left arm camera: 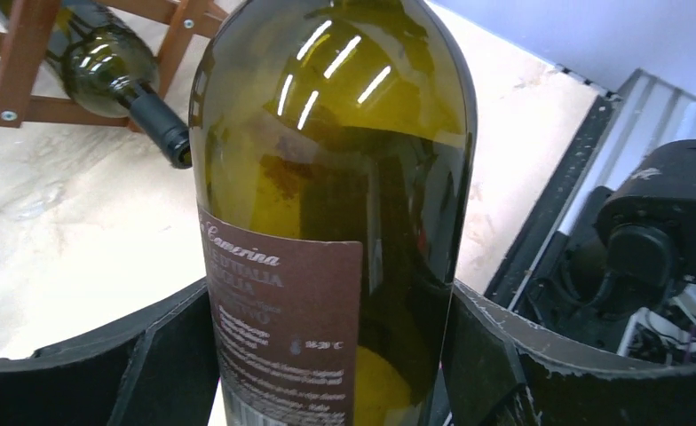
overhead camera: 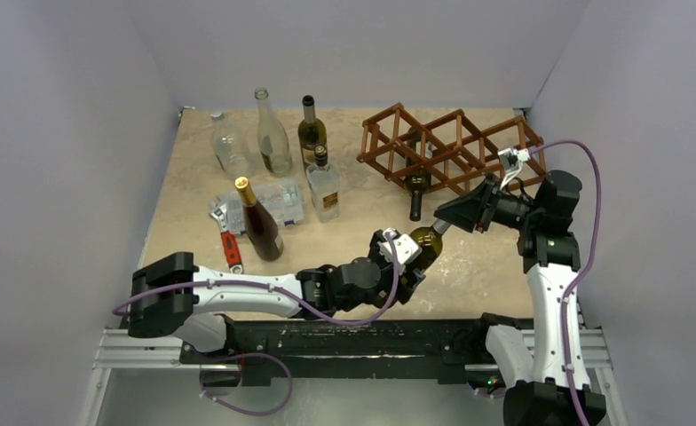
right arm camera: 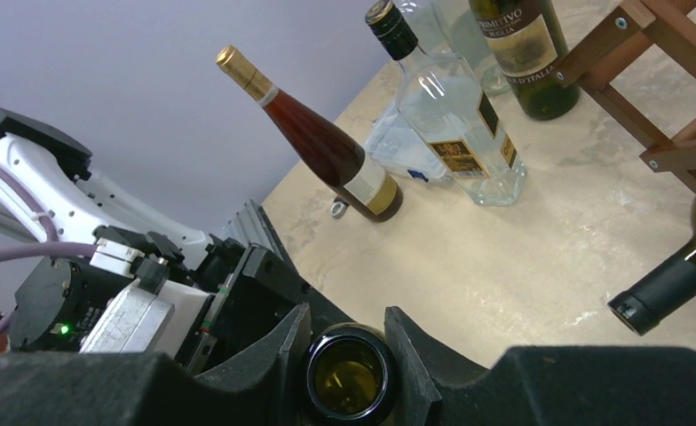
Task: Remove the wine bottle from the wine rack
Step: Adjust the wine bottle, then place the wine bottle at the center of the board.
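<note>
the left gripper (left arm camera: pixel 331 364) has its jaws spread wide around the body of the wine bottle (left arm camera: pixel 327 177), one finger against each side at the label. the right gripper (right arm camera: pixel 349 351) is pinched tight on the bottle's open mouth, its glass rim between the fingers. beyond the right jaws stands the wine rack (overhead camera: pixel 455 142) — apart from the held bottle, with a second bottle (overhead camera: pixel 415 191) lying in it neck-out.

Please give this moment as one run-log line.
left pincer: holds green bottle body | right pincer: shut on its mouth | green bottle: off wine rack | rack: dark bottle inside
</note>
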